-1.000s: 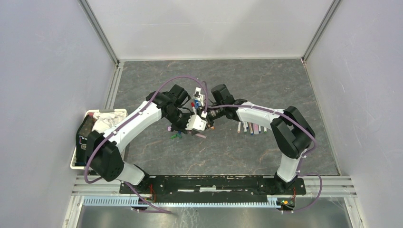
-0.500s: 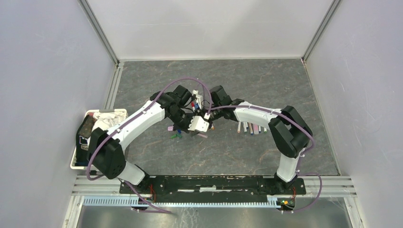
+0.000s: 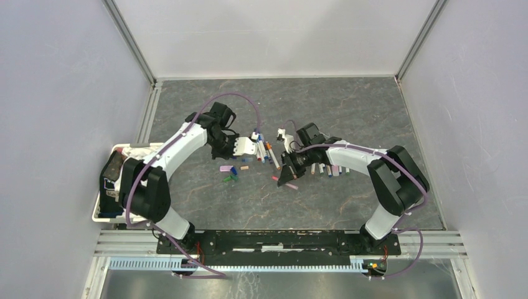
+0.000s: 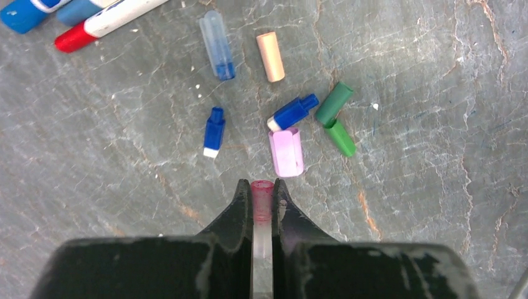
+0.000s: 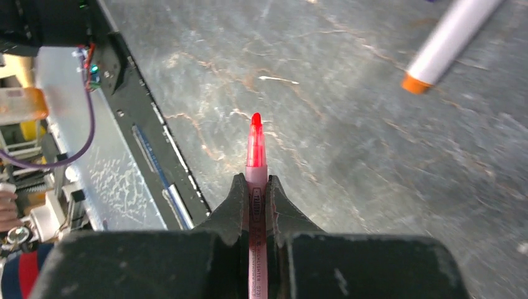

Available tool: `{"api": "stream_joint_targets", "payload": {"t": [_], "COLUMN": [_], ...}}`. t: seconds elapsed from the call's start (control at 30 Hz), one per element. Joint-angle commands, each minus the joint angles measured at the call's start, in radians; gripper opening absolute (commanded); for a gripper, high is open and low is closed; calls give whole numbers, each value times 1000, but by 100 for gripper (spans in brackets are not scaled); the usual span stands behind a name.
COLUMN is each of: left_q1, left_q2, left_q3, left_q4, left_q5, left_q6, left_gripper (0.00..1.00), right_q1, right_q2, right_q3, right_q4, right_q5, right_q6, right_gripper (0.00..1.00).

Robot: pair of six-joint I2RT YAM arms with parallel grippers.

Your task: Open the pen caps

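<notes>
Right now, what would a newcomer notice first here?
The right fingers pinch an uncapped pen, its red tip bare and pointing forward. The left fingers clamp a translucent pink cap, well apart from that pen in the top view. Just ahead of them, loose caps in blue, green, pink and peach lie scattered on the grey table.

Small print run lengthwise on the pink pen (image 5: 256,249) at six o'clock, "HIGHLIGHTER" barely made out, trailing characters unreadable.
</notes>
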Motion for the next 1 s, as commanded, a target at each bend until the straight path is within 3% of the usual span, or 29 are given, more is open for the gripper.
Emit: {"api": "stream_joint_targets", "payload": {"t": [0.0, 0.2, 0.37, 0.43, 0.63, 0.83, 0.97], "left_q1": [-13, -18, -19, -19, -20, -20, -20], "left_q2": [33, 114, 150, 154, 121, 50, 9], "left_q3": [-45, -75, -91, -89, -62, 21, 96], "left_q4": [114, 208, 244, 244, 214, 144, 104], "left_q5": [-7, -3, -12, -9, 2, 63, 127], "left_q6": [-11, -101, -146, -160, -200, -246, -298], "left_gripper": [3, 11, 19, 27, 43, 49, 59], "right_q1": [-35, -63, -63, -64, -63, -63, -62], "right_q2": [-50, -60, -31, -19, 26, 17, -10], "right_q3": [30, 62, 64, 58, 34, -9, -35], "right_q4": [-10, 27, 80, 101, 123, 131, 139], "right_q5": [158, 564, 758, 832, 921, 931, 937], "right_q6": [8, 107, 171, 191, 222, 235, 246], "right_gripper": [0, 0, 0, 0, 1, 17, 29]}}
